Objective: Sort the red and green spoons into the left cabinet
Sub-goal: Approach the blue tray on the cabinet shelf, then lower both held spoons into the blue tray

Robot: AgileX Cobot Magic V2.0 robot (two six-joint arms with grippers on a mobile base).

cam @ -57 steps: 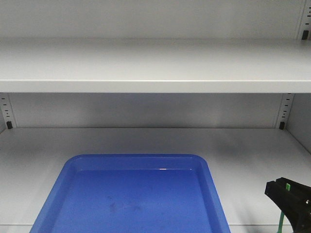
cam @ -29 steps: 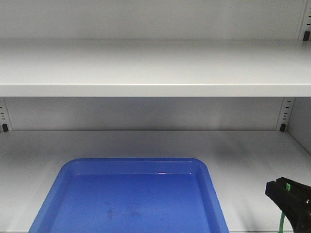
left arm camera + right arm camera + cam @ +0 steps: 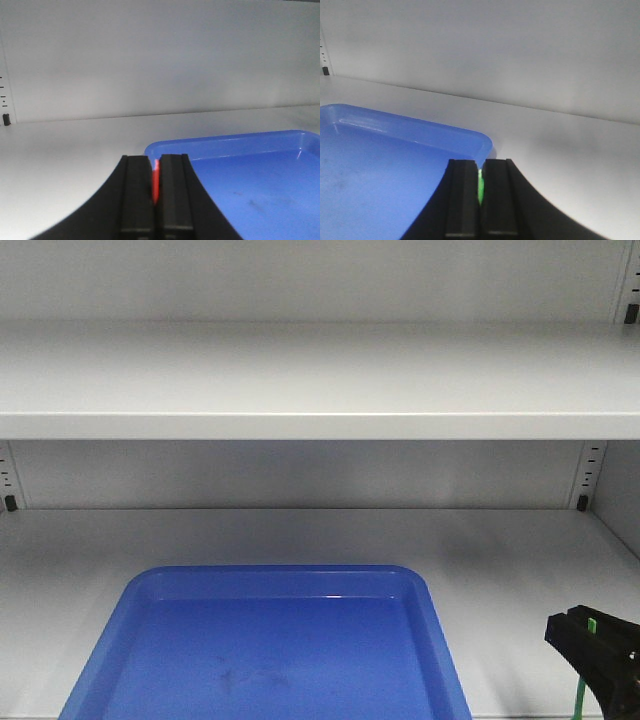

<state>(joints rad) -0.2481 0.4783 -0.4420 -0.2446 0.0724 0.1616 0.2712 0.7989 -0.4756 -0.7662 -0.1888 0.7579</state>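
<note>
front view: a blue tray (image 3: 280, 572) sits at 6 o'clock on the lower shelf (image 3: 300, 530) of the grey cabinet (image 3: 300, 370). at 4 o'clock the right gripper (image 3: 590, 626) shows a sliver of green spoon (image 3: 592, 622).
left wrist view: the left gripper (image 3: 155, 175) is clamped on the red spoon (image 3: 155, 182), with the tray rim at 3 o'clock.
right wrist view: the jaws pinch the green spoon, with the tray at 9 o'clock.

The thin red plastic spoon (image 3: 155, 181) was pinched in the left gripper (image 3: 155, 167). The thin green plastic spoon (image 3: 591, 623) was pinched in the right gripper (image 3: 480, 170), at four o'clock inside the pale grey metal cabinet (image 3: 300, 370).
</note>
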